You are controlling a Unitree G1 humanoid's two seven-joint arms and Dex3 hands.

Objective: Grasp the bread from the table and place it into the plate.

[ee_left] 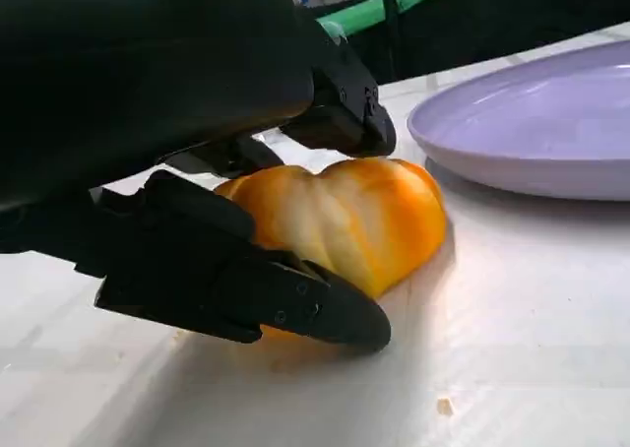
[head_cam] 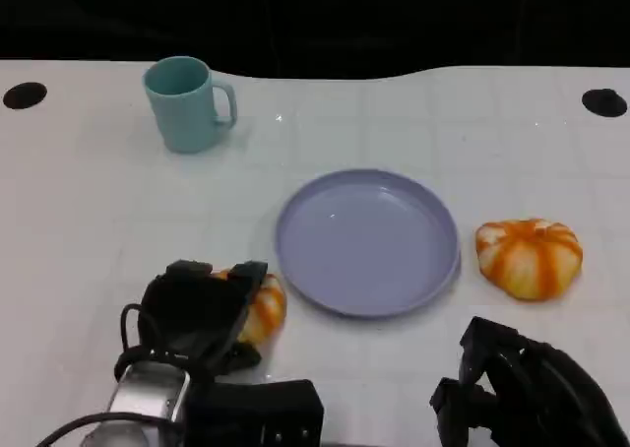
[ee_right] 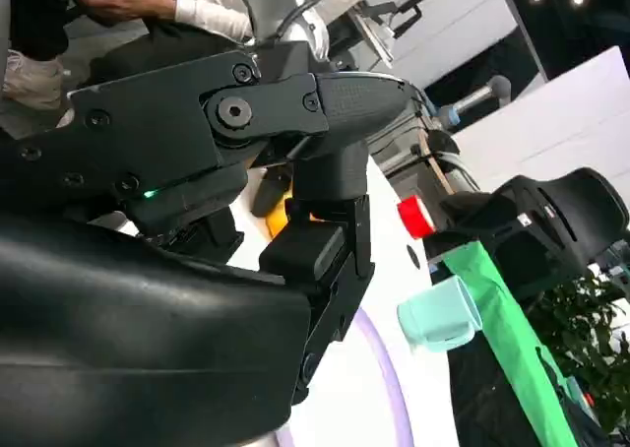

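Head view, read from left to right: a teal mug (head_cam: pixel 187 102) stands toward the far left of the white table (head_cam: pixel 79 221). Near the front edge, the left hand (head_cam: pixel 197 314) is open around an orange-and-white bread roll (head_cam: pixel 264 307), fingers above and below it as the left wrist view (ee_left: pixel 345 216) shows, with the roll seemingly resting on the table. Just beside it, mid-table, sits the lilac plate (head_cam: pixel 366 240), bare. A second bread roll (head_cam: pixel 529 258) lies near the plate's right side, untouched. The right hand (head_cam: pixel 527 388) waits at the front right corner; whether it is clenched cannot be told. Risks, as judgement: the soft roll may squash or slip from the grip, or catch on the raised plate rim if carried too low.
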